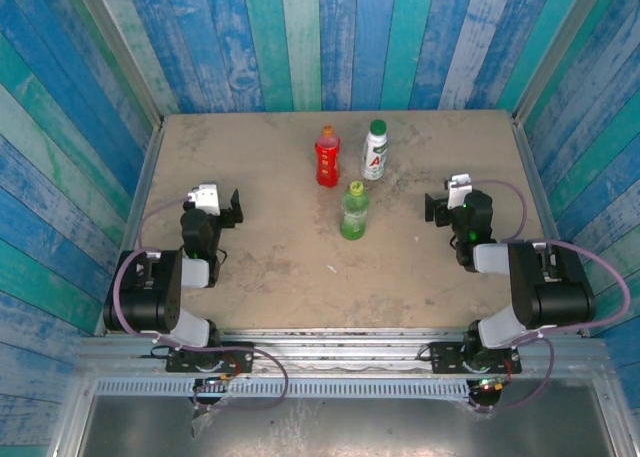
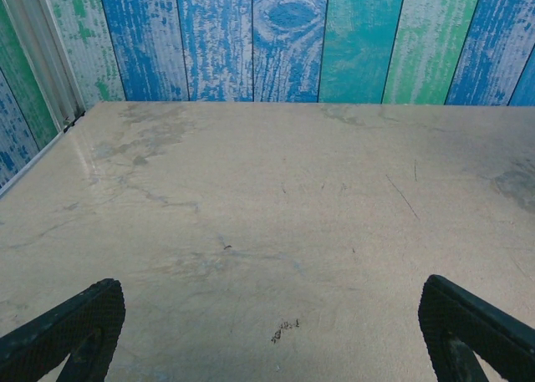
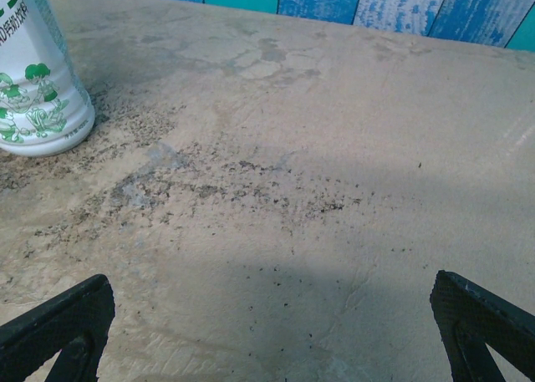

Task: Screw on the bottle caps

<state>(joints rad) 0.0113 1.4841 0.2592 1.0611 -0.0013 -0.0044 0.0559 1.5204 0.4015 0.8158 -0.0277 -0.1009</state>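
Beige surface (image 1: 270, 267) carries three bottles standing upright: red bottle (image 1: 327, 160) just beside white bottle (image 1: 375, 159), green bottle (image 1: 354, 217) nearer arms. Orange cap (image 1: 326, 130), dark green cap (image 1: 377, 126) and yellow-green cap (image 1: 355, 188) each sit atop own bottle. Left jaws wide, empty. Right jaws wide, empty.

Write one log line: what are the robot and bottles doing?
left gripper: open, empty | right gripper: open, empty | red bottle, white bottle, green bottle: upright, caps on top

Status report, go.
Left gripper open, empty. Right gripper open, empty. Red bottle, green bottle, white bottle upright, caps on top. Nothing in the way.
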